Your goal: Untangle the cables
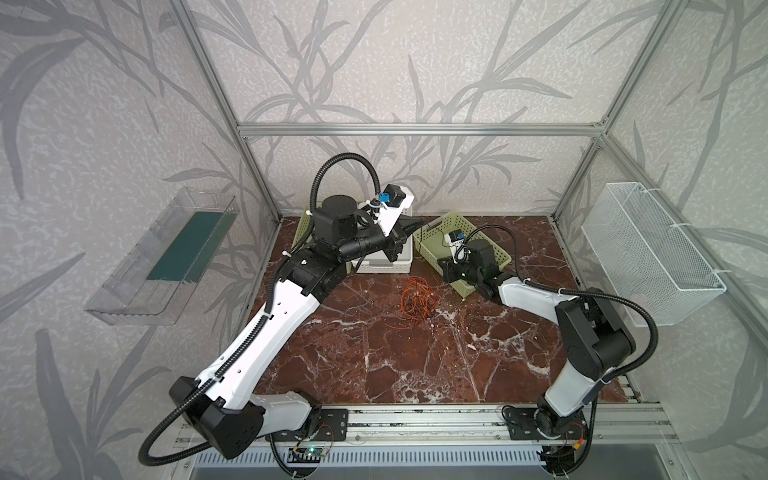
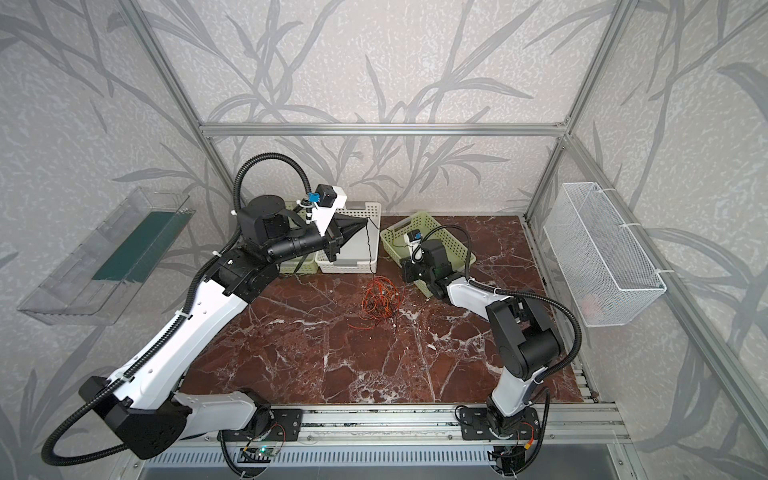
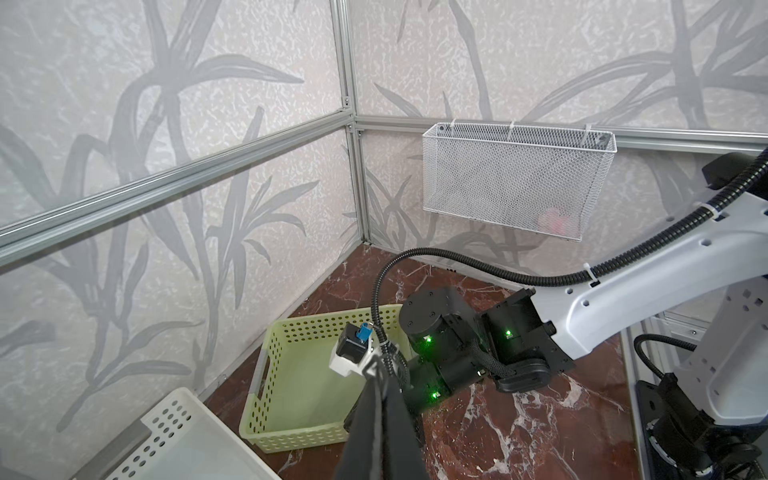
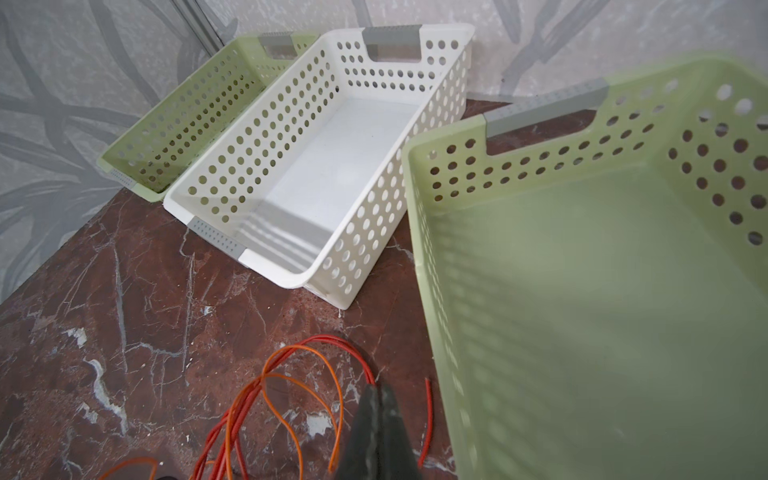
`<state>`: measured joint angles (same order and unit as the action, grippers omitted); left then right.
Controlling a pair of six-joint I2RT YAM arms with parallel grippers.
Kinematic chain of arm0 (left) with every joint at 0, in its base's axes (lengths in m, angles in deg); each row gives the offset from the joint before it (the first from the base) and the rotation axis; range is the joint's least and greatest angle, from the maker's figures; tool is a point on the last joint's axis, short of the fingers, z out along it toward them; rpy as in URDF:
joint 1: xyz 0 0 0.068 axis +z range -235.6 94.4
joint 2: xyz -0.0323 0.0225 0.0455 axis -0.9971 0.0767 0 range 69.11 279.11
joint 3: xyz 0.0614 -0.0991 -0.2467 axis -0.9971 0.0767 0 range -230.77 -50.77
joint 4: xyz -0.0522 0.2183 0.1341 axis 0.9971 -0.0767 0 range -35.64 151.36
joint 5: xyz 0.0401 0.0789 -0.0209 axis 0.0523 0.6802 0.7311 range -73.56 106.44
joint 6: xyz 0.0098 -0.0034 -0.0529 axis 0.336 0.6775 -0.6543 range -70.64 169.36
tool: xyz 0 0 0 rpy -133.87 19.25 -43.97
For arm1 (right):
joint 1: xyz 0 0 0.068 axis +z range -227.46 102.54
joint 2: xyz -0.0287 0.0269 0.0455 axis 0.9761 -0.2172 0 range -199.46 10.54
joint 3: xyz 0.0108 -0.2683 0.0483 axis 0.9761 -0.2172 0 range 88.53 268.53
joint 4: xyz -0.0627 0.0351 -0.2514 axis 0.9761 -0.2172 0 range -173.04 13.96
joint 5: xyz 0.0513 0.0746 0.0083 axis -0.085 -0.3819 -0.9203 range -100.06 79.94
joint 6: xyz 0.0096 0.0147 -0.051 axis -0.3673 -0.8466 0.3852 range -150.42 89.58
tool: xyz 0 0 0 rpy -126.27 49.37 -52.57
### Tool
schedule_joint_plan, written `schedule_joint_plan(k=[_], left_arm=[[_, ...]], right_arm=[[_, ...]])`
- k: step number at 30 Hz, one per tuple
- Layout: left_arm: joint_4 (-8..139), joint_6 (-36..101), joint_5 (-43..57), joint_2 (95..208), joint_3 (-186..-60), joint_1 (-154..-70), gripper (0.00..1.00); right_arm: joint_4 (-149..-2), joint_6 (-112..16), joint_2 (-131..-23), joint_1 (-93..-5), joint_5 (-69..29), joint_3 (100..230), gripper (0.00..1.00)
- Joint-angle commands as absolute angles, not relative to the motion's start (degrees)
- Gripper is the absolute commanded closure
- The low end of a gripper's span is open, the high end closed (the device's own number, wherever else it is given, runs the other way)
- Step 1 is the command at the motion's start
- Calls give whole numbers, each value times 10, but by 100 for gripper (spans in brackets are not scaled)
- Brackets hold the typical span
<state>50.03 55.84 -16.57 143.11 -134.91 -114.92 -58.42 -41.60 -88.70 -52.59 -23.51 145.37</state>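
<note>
1. Cables (image 1: 417,300): the orange/red/black knot lies on the table (image 1: 415,374), in front of the white basket (image 4: 374,195) and just beside the green basket (image 4: 417,232).
2. Left gripper (image 2: 362,225) hangs above the white basket, jaws clenched on the black cable (image 2: 371,253), which runs down into the knot. We read this as lifting one strand clear so it can slide out.
3. Right gripper (image 4: 379,395) hovers just behind the knot with its jaws closed and its tips short of a red loop. We can't tell if a strand is caught. It isn't holding the pile down.
</note>
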Motion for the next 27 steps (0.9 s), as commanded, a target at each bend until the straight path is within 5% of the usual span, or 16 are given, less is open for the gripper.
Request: schedule_joint_plan(k=[1,5,14,27], left_arm=[[558,528,-180,1424,-1351,-1136,100],[569,516,-189,1434,-1353,-1133,100],[590,505,-199,1444,-1351,-1134,100],[612,494,-208,1453,-1364,-1137,100]], right_arm=[[-612,-428,-891,-537,-226,1467,100],[-599,-425,-875,-543,-259,1456,95],[-460,-401,-779,-534,-392,1381,47],[-302,-468,-837,-497,-533,1405,39]])
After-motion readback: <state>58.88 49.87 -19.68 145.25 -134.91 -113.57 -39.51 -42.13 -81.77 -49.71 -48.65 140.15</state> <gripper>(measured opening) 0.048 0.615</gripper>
